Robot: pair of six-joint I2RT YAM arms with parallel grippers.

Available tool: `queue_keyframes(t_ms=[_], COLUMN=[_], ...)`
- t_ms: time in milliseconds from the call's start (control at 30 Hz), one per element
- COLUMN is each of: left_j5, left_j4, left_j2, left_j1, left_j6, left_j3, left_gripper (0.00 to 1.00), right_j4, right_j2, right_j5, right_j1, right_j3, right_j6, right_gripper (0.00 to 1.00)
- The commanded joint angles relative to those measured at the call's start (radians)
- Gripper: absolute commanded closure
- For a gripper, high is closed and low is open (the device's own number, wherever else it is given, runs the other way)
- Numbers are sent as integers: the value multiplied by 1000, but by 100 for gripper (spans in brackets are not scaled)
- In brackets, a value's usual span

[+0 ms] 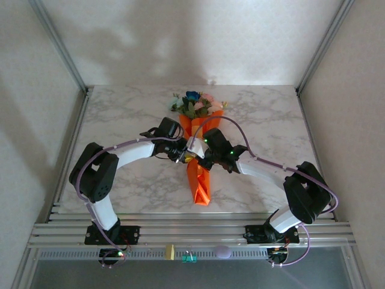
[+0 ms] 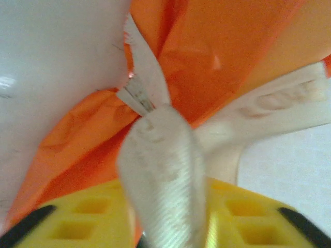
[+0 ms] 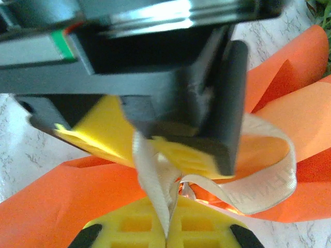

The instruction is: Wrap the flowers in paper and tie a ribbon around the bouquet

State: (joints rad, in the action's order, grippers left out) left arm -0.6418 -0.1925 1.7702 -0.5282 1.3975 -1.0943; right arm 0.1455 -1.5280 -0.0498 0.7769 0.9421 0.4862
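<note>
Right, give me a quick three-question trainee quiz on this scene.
1. True or false: the flowers stick out of the far end of the paper.
2. What is the right gripper shut on? A stem; B ribbon; C cable.
3. Fill in: the paper is ___ in colour.
Key: 1 true; 2 B; 3 orange.
</note>
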Motion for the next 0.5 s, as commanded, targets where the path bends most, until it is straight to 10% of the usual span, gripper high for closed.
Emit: queue_keyframes(t_ms=[0, 300, 467], left_j5=[61, 130, 163], left_j4=[-34, -168, -50], left_j2=[-81, -27, 8], left_j1=[16, 35, 66], left_j6=[18, -41, -55], left_j3=[8, -122, -172], left_gripper=[44, 36, 81], right_j4=[-8, -6, -3], right_j2=[-5, 6, 8], right_j5=[-10, -11, -12], right_j1=[9, 9, 9], right_j3=[2, -12, -14], right_j6=[-8, -14, -17], right_gripper=[100, 100, 100])
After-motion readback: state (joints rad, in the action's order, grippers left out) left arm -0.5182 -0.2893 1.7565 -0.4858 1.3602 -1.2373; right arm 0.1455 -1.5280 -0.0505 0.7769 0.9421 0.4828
